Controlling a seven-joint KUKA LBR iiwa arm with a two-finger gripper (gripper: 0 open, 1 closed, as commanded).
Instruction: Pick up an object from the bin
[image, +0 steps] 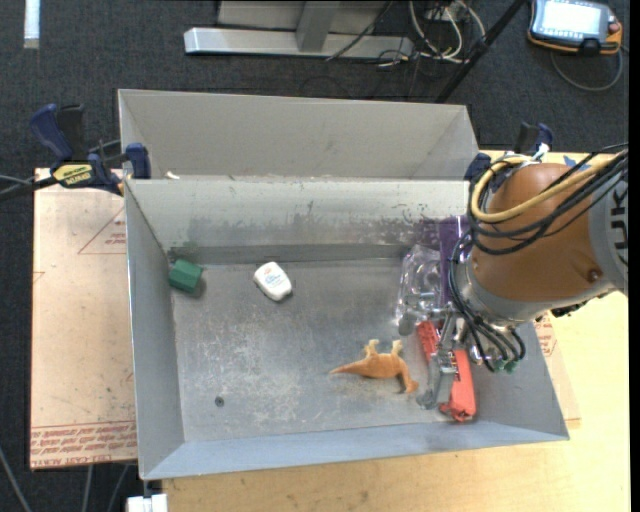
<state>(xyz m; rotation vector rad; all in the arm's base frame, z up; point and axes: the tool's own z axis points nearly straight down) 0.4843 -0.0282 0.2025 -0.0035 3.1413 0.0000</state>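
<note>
Down at the jaws first: whether they are spread or pressed together I cannot tell, the dark cabling and the orange wrist cover crowd them. The gripper (437, 385) sits low in the bin's (300, 210) front right corner, right against a long red thing (461, 393) that lies slantwise along the right wall. It is a narrow, bright red piece, plastic by the look of it, with a grey part of the gripper crossing its middle. That reads as the closing-in step of the pick, with no lift yet. The next move, I'd say, calls for a firm pinch across the red thing's narrow width, then a straight rise clear of the wall. Just to the left lies an orange toy dinosaur (380, 367), near enough to get nudged. Behind the gripper a clear plastic piece (418, 285) leans by the wall. Well apart, toward the back left, sit a white oval thing (272, 281) and a green block (185, 277).
</note>
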